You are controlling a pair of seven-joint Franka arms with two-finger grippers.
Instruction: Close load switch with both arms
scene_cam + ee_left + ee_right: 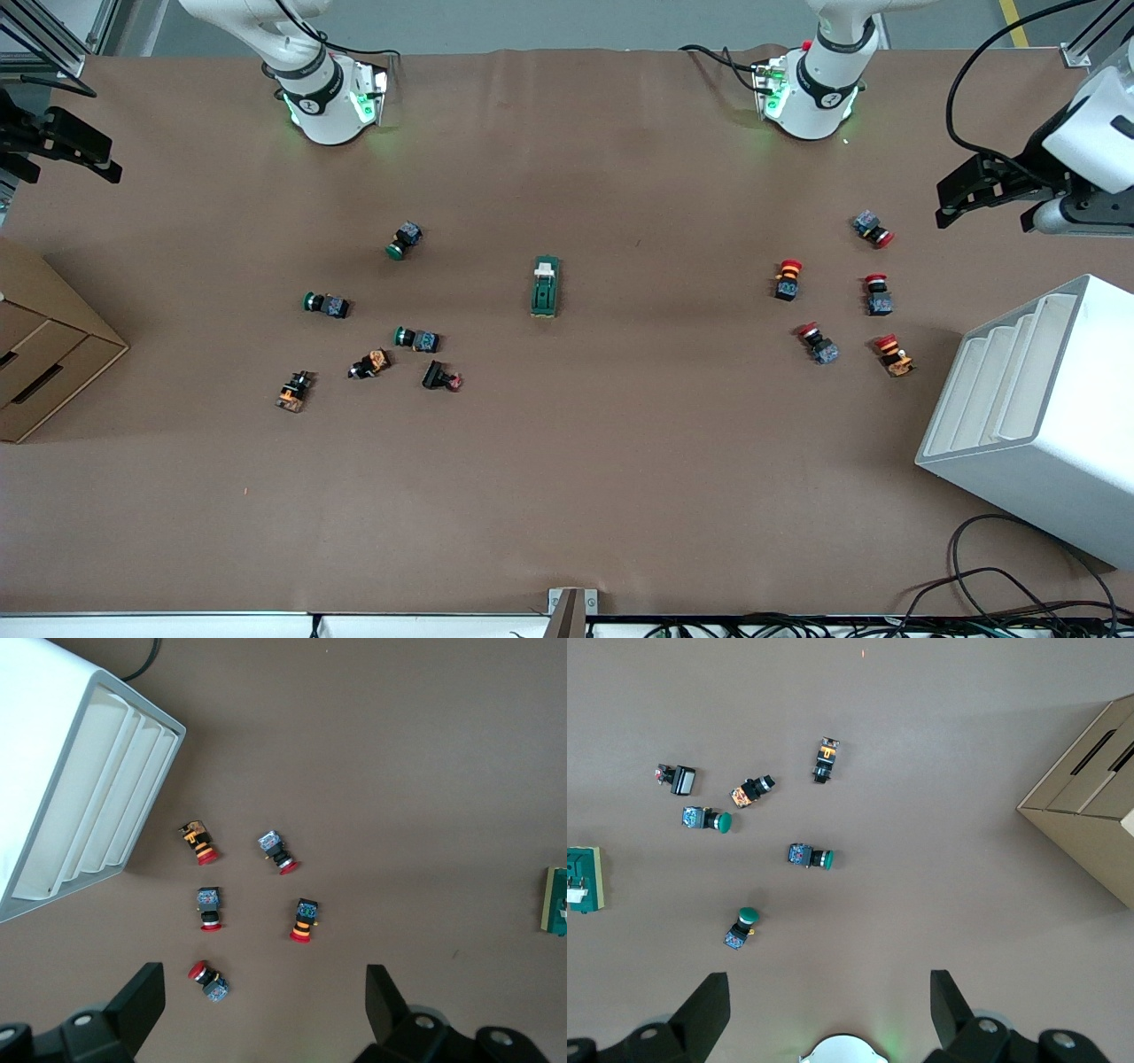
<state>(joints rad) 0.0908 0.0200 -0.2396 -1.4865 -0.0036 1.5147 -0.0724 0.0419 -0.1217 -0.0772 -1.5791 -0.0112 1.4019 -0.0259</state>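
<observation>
The load switch [545, 286], a dark-green block with a white handle piece at the end toward the robots' bases, lies flat in the middle of the table. It shows at the edge of the left wrist view [557, 901] and of the right wrist view [585, 879]. My left gripper [952, 206] is open and empty, high over the left arm's end of the table, above the red-capped buttons [263, 1010]. My right gripper [97, 155] is open and empty, high over the right arm's end of the table [827, 1014]. Both are well away from the switch.
Several red-capped push buttons [788, 278] lie toward the left arm's end, beside a white slotted rack [1036, 416]. Green-capped push buttons [405, 239] and other small parts [294, 391] lie toward the right arm's end, near a cardboard box [44, 346]. Cables [992, 594] lie at the front edge.
</observation>
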